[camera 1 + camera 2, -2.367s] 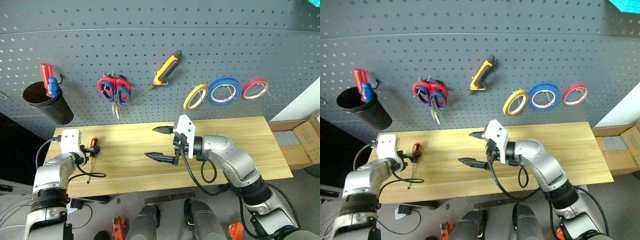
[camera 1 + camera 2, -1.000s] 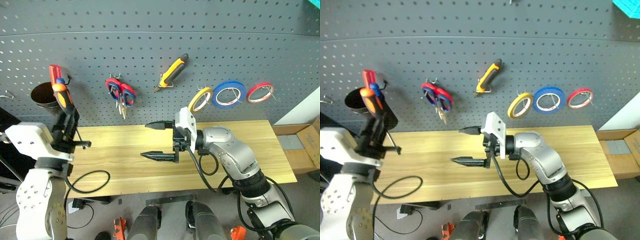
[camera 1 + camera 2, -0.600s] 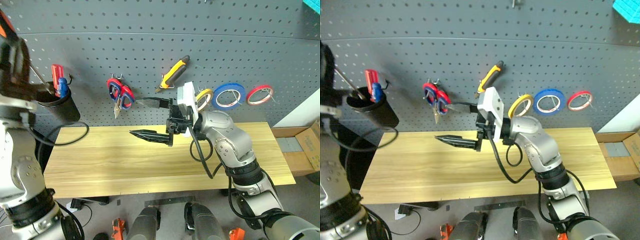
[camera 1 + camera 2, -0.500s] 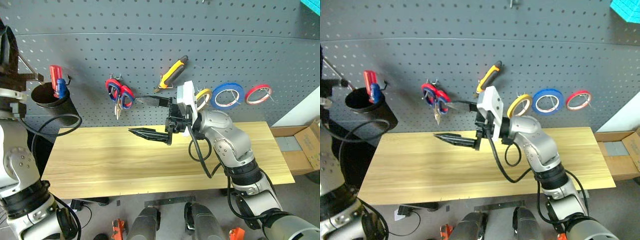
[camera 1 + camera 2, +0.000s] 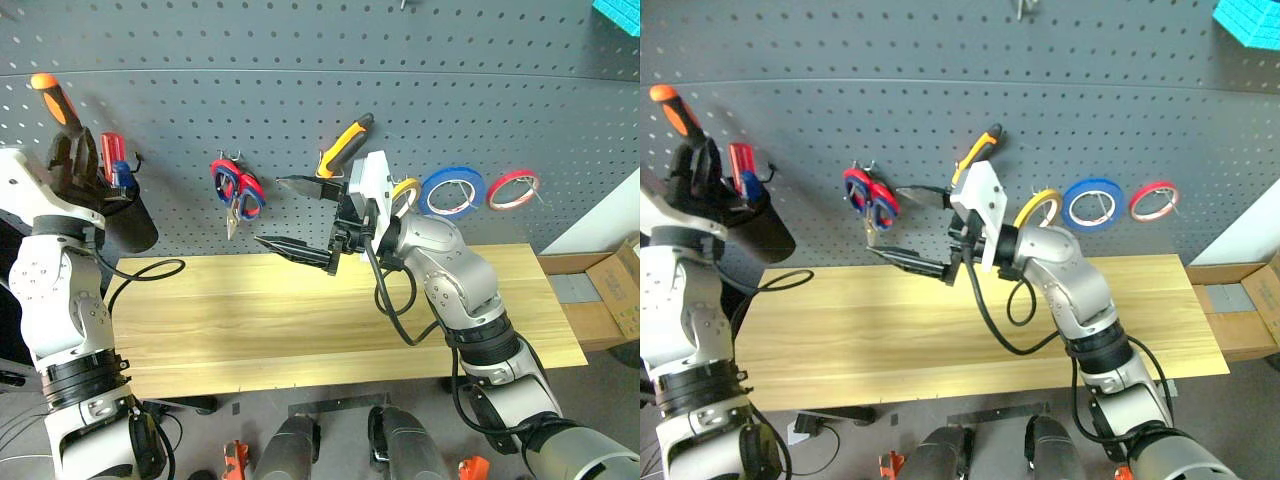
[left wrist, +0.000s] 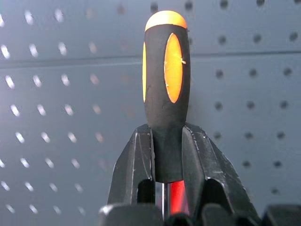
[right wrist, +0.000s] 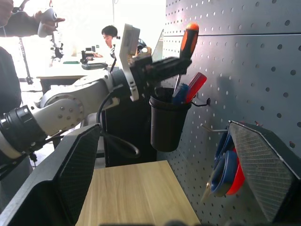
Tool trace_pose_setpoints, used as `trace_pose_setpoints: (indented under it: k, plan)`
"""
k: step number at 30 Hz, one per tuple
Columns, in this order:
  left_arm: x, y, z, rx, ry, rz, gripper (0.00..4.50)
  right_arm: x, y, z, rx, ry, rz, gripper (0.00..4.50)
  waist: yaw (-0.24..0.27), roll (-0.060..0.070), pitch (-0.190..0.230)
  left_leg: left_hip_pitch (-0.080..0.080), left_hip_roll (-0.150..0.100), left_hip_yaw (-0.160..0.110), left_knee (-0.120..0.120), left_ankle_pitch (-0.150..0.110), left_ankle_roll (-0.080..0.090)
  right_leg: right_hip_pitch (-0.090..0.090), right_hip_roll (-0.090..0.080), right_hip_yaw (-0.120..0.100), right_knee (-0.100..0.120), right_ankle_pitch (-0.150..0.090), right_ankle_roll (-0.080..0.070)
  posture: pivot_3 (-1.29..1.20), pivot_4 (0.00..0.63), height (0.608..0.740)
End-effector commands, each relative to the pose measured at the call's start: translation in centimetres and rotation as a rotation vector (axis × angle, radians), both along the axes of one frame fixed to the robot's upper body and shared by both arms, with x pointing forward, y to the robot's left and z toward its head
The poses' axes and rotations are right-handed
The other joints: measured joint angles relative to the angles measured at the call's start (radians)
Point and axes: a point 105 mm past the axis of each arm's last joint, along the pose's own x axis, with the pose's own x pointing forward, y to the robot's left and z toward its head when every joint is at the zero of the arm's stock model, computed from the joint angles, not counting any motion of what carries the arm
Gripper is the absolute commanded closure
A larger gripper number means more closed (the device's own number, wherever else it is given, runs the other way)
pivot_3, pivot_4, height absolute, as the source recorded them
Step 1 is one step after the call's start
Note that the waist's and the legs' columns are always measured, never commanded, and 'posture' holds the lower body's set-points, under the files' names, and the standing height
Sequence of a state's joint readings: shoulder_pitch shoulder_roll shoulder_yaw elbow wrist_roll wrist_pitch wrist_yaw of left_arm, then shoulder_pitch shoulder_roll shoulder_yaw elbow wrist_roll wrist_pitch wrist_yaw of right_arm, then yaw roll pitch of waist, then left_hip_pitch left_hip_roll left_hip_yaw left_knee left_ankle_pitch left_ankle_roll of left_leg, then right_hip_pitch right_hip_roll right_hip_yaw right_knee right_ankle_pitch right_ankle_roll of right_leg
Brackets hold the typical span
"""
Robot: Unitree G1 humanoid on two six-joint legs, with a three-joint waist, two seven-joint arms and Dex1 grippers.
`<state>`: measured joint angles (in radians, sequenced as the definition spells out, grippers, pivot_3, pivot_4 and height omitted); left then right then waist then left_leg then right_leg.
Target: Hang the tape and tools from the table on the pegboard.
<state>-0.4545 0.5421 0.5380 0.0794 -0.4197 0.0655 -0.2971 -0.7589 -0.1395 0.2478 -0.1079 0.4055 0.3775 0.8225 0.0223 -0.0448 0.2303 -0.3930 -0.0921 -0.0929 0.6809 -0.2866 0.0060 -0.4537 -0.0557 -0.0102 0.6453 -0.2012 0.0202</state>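
Observation:
An orange-and-black screwdriver (image 6: 164, 84) stands upright in my left gripper (image 5: 63, 140), which is shut on its handle at the pegboard's (image 5: 200, 80) far left. Its shaft (image 7: 177, 84) reaches down to the mouth of a black cup (image 5: 127, 218) hanging on the board. Dark-blue-handled scissors (image 5: 226, 183) hang beside red-handled ones. The yellow-and-black knife-like tool (image 5: 345, 140) and the yellow tape (image 5: 405, 190) also hang there. My right gripper (image 5: 292, 217) is open and empty, held above the table (image 5: 260, 320) just in front of the board.
A red-handled screwdriver (image 5: 108, 155) sits in the cup. A blue tape ring (image 5: 450, 190) and a red one (image 5: 512, 187) hang at the right. Cardboard boxes (image 5: 615, 300) stand past the table's right end. People (image 7: 110, 33) are in the room behind.
My left arm has carried the screwdriver up from over the table to the cup on the board. The right gripper has risen a little and stays open.

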Motion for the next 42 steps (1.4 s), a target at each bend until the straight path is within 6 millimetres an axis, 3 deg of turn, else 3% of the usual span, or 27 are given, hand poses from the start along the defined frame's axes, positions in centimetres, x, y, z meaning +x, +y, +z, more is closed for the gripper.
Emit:
trace_pose_setpoints:
  k: [1,6,8,10,13,15,17,22,25,27,29,36,39,42]
  plan:
    - [-1.4,0.3,1.6,-0.006,-0.089,0.023,2.38,-0.5,-0.2,1.0,0.021,-0.050,-0.003,0.00,0.000,0.000,0.000,0.000,0.000,0.000,0.000,0.000,0.000,0.000,0.000,0.000,0.000,0.000,0.000,0.08,0.172,0.740]
    - [-2.4,0.2,2.8,0.069,-0.134,0.055,0.64,-0.5,-0.4,0.6,0.003,-0.044,0.007,0.00,0.000,0.000,-0.004,0.000,0.000,0.000,0.000,0.000,0.000,0.000,0.000,0.000,0.000,0.000,0.000,0.09,0.168,0.740]
    - [-3.2,0.5,4.2,0.115,-0.202,0.089,0.03,-0.4,-0.6,0.3,-0.013,-0.039,0.010,0.00,0.000,0.000,-0.005,0.000,0.000,0.000,0.000,0.000,0.000,0.000,0.000,0.000,0.000,0.000,0.000,0.09,0.168,0.740]
    - [-3.7,-0.8,5.6,0.109,-0.226,-0.022,0.03,-0.5,-1.3,-0.5,-0.041,-0.006,0.022,0.00,0.000,-0.001,-0.005,0.000,0.000,0.000,0.000,0.000,0.000,0.000,0.000,0.000,0.000,0.000,0.000,0.08,0.176,0.740]
    - [-4.6,-5.9,5.2,0.092,-0.138,-0.377,0.03,-1.3,-2.9,-2.3,-0.093,0.082,0.068,0.00,0.002,-0.001,-0.005,-0.001,0.000,-0.002,0.001,0.000,0.000,0.001,-0.001,0.001,-0.001,0.000,0.000,0.08,0.187,0.740]
    - [-5.4,-8.3,3.1,0.113,-0.026,-0.534,0.03,-1.3,-3.8,-3.8,-0.141,0.114,0.050,0.00,-0.001,0.000,-0.005,-0.001,0.000,-0.002,0.001,0.000,0.000,0.002,-0.001,0.001,-0.001,0.000,0.000,0.08,0.189,0.740]
    - [-6.1,-8.7,-0.2,0.119,0.106,-0.580,0.03,-1.3,-4.3,-5.0,-0.171,0.145,0.035,0.00,-0.005,0.004,-0.006,0.000,-0.001,-0.001,0.000,-0.001,0.001,0.002,-0.001,0.002,-0.002,0.000,0.000,0.07,0.195,0.740]
    - [-7.8,-7.8,-9.4,0.090,0.426,-0.549,0.03,-1.1,-5.9,-8.7,-0.212,0.257,-0.018,0.00,-0.022,0.005,-0.006,0.007,0.004,0.003,-0.002,0.000,0.001,0.005,0.001,0.003,0.001,-0.001,-0.002,0.07,0.189,0.740]
    - [-7.8,-6.6,-12.4,0.031,0.460,-0.431,0.03,1.6,-7.8,-10.5,-0.152,0.322,-0.228,0.00,-0.015,0.005,-0.006,0.014,0.008,0.004,-0.003,-0.002,0.004,0.013,0.002,0.000,0.000,-0.002,-0.004,0.06,0.168,0.740]
    - [-7.7,-5.9,-14.6,0.002,0.504,-0.344,0.03,4.2,-10.5,-11.9,-0.106,0.367,-0.454,0.00,-0.003,0.008,-0.014,0.015,0.008,0.006,-0.002,-0.003,0.004,0.014,0.002,0.000,-0.001,-0.002,-0.004,0.05,0.143,0.740]
    - [-7.7,-5.9,-16.9,-0.067,0.557,-0.332,0.03,5.1,-12.9,-13.2,-0.062,0.404,-0.600,0.00,0.007,0.009,-0.029,0.017,0.008,0.009,-0.002,-0.002,0.004,0.016,0.002,0.001,-0.001,-0.001,-0.004,0.05,0.125,0.740]
    - [-6.6,-6.8,-20.9,-0.060,0.615,-0.270,0.03,3.7,-18.0,-18.6,-0.026,0.556,-0.841,0.00,0.001,0.013,-0.087,0.024,0.008,0.013,-0.003,-0.002,0.002,0.022,0.002,0.003,-0.002,0.000,-0.002,-0.03,0.050,0.740]
    - [-6.5,-6.8,-22.4,-0.081,0.635,-0.215,0.03,2.3,-20.3,-22.0,-0.059,0.639,-0.931,0.00,-0.007,0.019,-0.112,0.036,0.010,0.017,-0.004,-0.008,0.009,0.033,0.004,0.003,-0.004,-0.001,-0.001,-0.03,0.037,0.740]
    - [-6.4,-7.0,-23.1,-0.085,0.638,-0.188,0.03,2.3,-22.0,-23.6,-0.075,0.646,-1.019,0.00,-0.014,0.020,-0.120,0.045,0.011,0.021,-0.004,-0.010,0.011,0.040,0.005,0.006,-0.004,-0.005,0.004,-0.04,0.019,0.740]
